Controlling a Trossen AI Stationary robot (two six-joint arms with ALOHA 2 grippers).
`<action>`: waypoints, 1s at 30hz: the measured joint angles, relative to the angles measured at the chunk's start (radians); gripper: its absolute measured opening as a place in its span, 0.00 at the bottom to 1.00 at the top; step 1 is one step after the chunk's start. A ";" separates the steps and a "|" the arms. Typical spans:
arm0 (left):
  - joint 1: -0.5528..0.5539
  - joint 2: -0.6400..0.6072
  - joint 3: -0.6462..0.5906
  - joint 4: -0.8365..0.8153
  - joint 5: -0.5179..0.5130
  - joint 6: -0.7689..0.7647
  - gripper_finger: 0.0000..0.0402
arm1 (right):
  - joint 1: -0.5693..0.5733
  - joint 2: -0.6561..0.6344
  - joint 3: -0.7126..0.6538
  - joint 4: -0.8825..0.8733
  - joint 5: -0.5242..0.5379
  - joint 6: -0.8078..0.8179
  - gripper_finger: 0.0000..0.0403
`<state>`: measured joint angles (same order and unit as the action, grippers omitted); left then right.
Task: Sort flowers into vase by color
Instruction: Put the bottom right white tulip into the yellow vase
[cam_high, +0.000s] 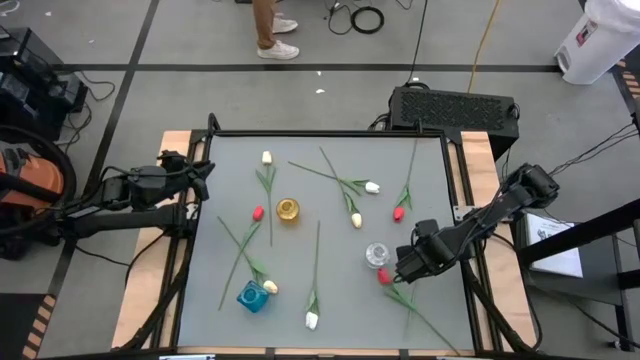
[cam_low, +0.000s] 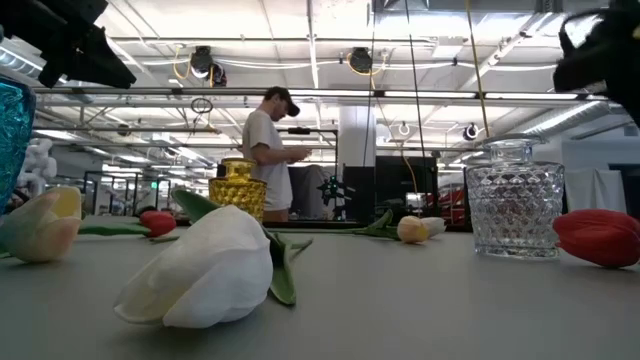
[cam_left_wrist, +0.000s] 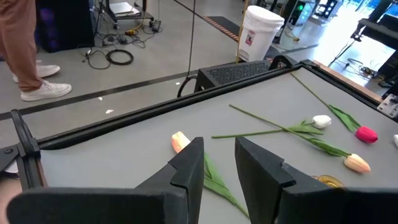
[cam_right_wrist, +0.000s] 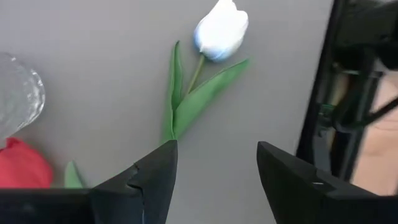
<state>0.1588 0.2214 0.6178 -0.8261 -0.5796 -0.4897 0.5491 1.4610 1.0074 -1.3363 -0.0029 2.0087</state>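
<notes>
High view: right gripper (cam_high: 403, 268) by clear vase (cam_high: 377, 254), over white tulip (cam_high: 384, 276), fingers spread, empty.
Left gripper (cam_high: 205, 180): surface edge, fingers parted, empty.

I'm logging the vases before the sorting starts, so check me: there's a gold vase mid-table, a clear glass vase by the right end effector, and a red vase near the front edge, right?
Not quite: the vase near the front edge is blue, not red, as the high view shows. The rest holds: the gold vase stands mid-table and the clear glass vase stands beside the right end effector.
</notes>
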 joint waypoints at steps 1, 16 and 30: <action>0.000 0.000 0.000 0.000 0.000 0.000 0.24 | 0.000 -0.020 -0.030 0.020 0.000 0.010 0.53; 0.000 0.000 0.000 0.000 0.000 0.000 0.24 | 0.003 -0.271 -0.329 0.310 0.058 0.104 0.53; 0.000 0.000 0.000 0.000 0.000 0.000 0.24 | 0.002 -0.268 -0.438 0.522 0.138 0.179 0.53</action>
<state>0.1585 0.2214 0.6178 -0.8257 -0.5795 -0.4900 0.5516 1.1931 0.5694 -0.8145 0.1354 2.1878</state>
